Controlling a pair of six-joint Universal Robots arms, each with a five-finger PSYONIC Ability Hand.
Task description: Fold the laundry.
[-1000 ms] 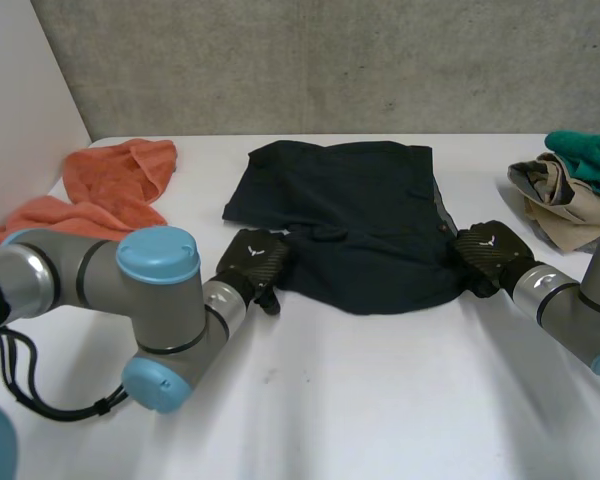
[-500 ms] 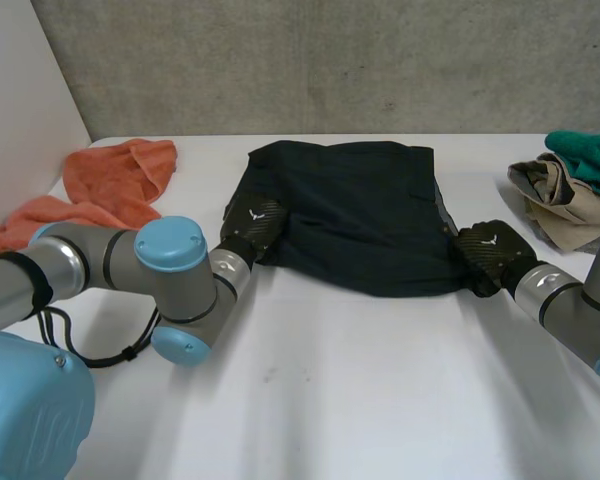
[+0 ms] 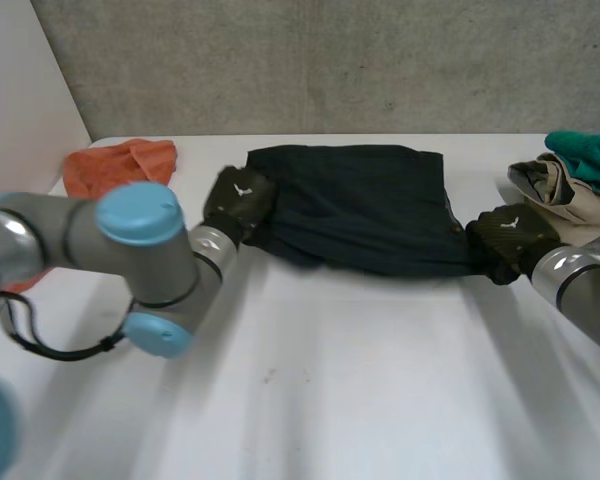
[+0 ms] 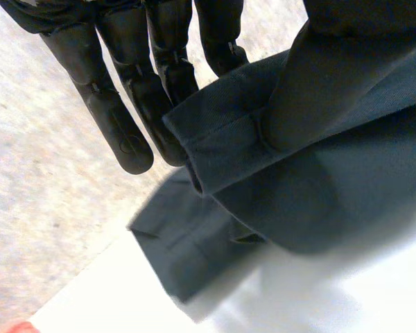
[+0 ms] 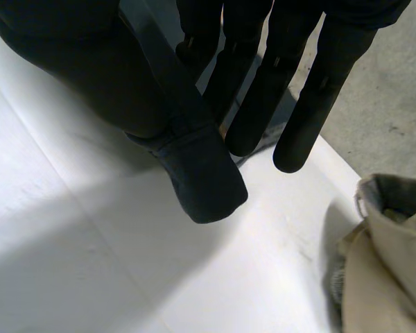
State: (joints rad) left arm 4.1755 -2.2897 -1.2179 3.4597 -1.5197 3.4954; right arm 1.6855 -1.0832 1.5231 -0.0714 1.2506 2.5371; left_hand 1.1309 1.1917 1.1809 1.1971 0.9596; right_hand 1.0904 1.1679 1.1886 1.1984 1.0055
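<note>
The dark garment [image 3: 360,210] lies bunched toward the far side of the white table [image 3: 360,390], stretched between both hands. The left hand [image 3: 238,195] grips its left near corner, the hem pinched between the thumb and nearly straight fingers [image 4: 111,111]. The right hand [image 3: 508,235] grips the right near corner the same way, cloth caught between the thumb and long straight fingers [image 5: 312,90]. An orange cloth [image 3: 120,165] sits far left; a beige cloth [image 3: 555,190] and a green cloth [image 3: 590,155] sit just beyond the right hand
</note>
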